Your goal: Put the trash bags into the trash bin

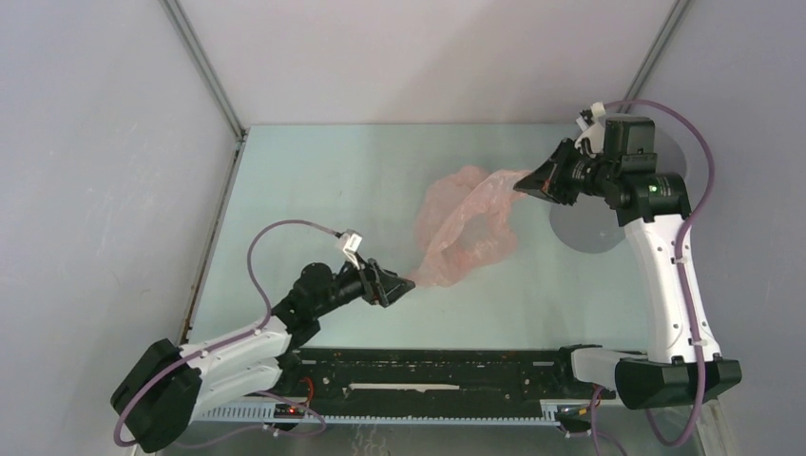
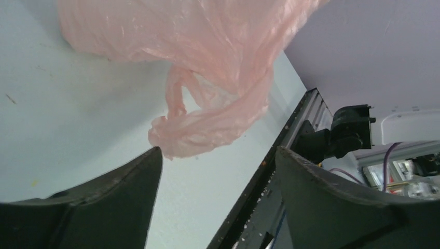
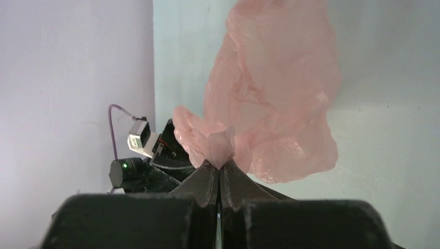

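Note:
The pale-pink trash bag (image 1: 466, 223) hangs stretched above the table's middle. My right gripper (image 1: 521, 183) is shut on its upper corner, and the pinched film shows between the closed fingertips in the right wrist view (image 3: 220, 165), with the bag (image 3: 275, 88) spreading beyond. My left gripper (image 1: 399, 285) is open at the bag's lower end. In the left wrist view (image 2: 218, 149) the jaws stand wide apart with nothing between them, and the bag's twisted end (image 2: 207, 46) hangs just beyond the left fingertip. The light-grey trash bin (image 1: 585, 233) stands at the right, mostly hidden behind my right arm.
A black rail (image 1: 437, 370) runs along the table's near edge between the arm bases. Grey walls with metal corner posts (image 1: 204, 71) enclose the left, back and right sides. My left arm's wrist (image 3: 145, 155) shows behind the bag in the right wrist view.

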